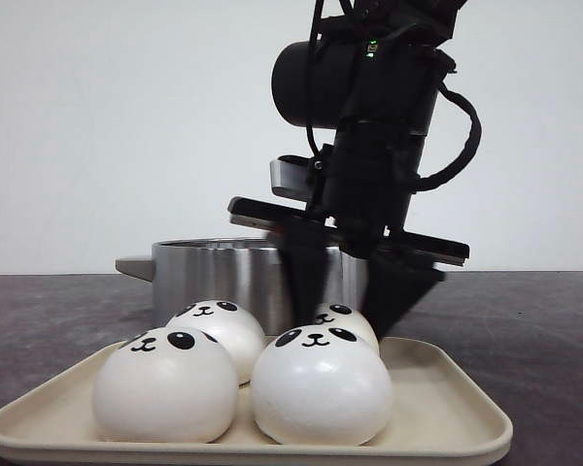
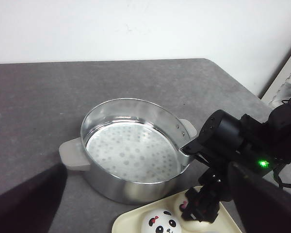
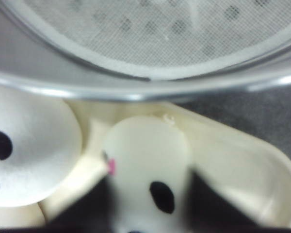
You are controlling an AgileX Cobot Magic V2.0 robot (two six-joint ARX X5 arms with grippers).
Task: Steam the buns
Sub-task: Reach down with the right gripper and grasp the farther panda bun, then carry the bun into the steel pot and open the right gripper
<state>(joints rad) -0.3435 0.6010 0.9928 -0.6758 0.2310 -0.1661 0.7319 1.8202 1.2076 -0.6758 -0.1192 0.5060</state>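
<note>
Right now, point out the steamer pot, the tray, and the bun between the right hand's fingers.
steamer pot (image 2: 131,150), left wrist view, perforated floor.
tray (image 1: 447,413), front view, bare right floor.
bun (image 3: 145,160), right wrist view, white top.

lab test bench | bare white wall (image 1: 126,126) | dark grey table (image 2: 34,107)

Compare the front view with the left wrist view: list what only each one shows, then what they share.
Only the front view shows all four buns on the tray, with the right claw straddling the back right bun. Only the left wrist view shows the steamer pot's empty inside with its dotted liner, plus both handles. Both show the pot behind the tray and the right arm lowered over the buns.
</note>
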